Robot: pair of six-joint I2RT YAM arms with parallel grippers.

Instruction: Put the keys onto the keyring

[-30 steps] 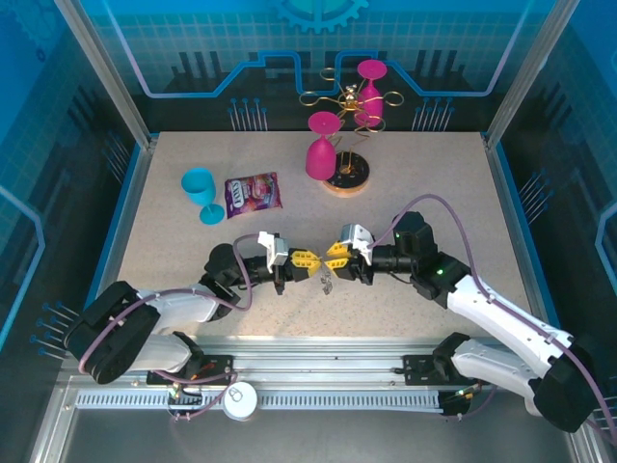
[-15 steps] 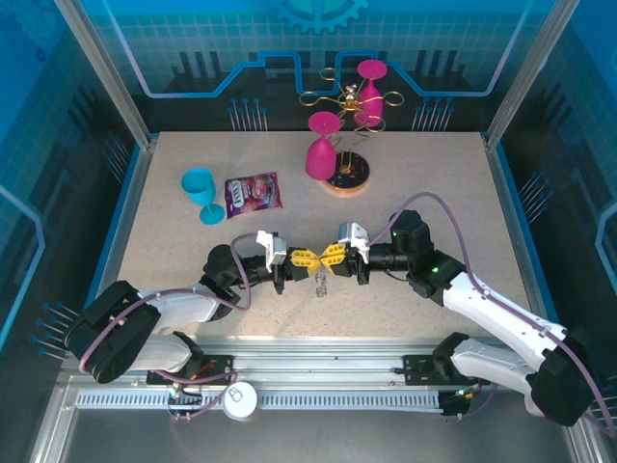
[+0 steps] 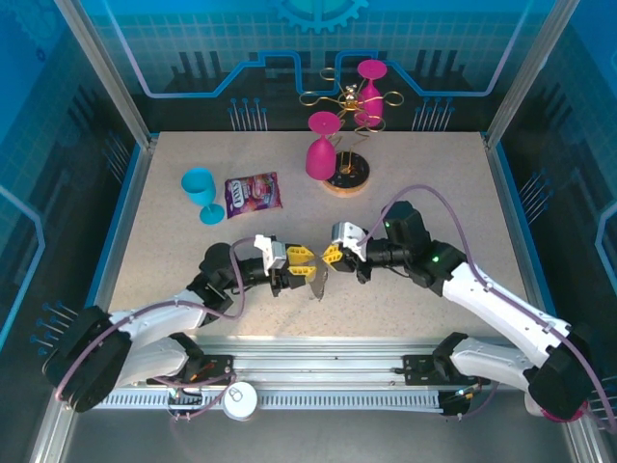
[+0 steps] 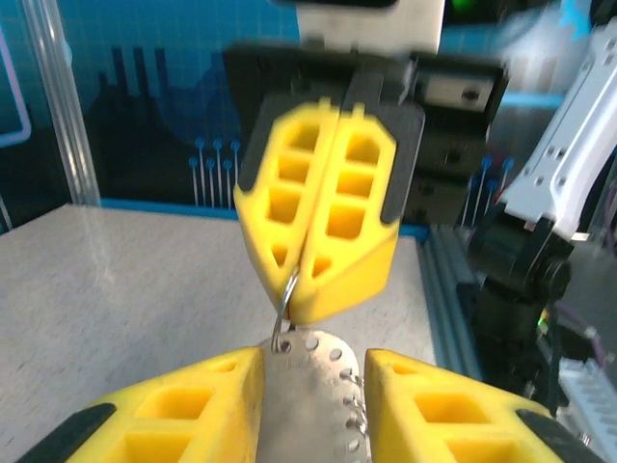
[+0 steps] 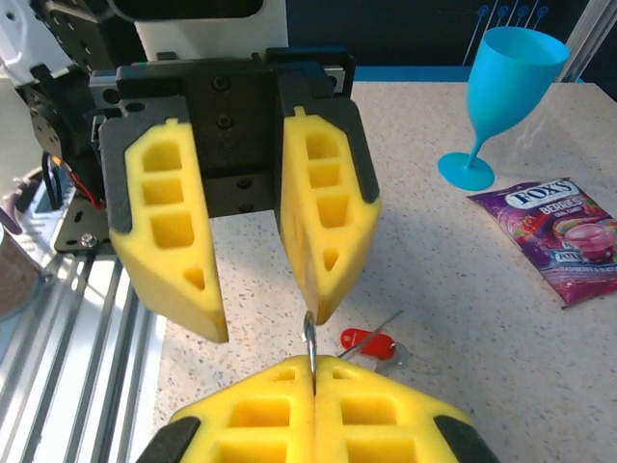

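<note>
Everything here is placed from the keyring [image 3: 316, 283], the flat grey loop that hangs between the two grippers over the near middle of the table [image 3: 434, 193].

Well to its left and further back stands a blue goblet [image 3: 200, 188], upright. A purple sweet packet [image 3: 253, 194] lies flat just beside the goblet, on the side nearer the keyring.

Just left of the keyring is the left gripper [image 3: 308, 265]. Its yellow fingers [image 4: 193, 410] stand parted, one on each side of the grey plate [image 4: 308, 395]. From the right wrist the gap between them is plain [image 5: 268, 318]. Whether their inner faces touch the plate's edges I cannot tell.

The plate has a row of small holes and thin wire rings along one edge. One wire ring rises from its top into the right gripper [image 4: 310, 289].

Just right of the keyring, the right gripper [image 3: 326, 256] has its fingers pressed together on that wire ring. In its own camera a thin metal sliver [image 5: 309, 347] stands up out of the seam between the pads [image 5: 260, 415].

The key [image 5: 364, 340] — red head, short pale blade — lies flat on the table, below the keyring and a little to one side, clear of both grippers.

Behind the keyring and slightly right, well apart, a pink glass [image 3: 322, 149] hangs mouth down from a gold wire rack with a round wooden base [image 3: 349, 178]. A second pink glass [image 3: 371, 92] hangs in the gold wire rack [image 3: 337, 96].
</note>
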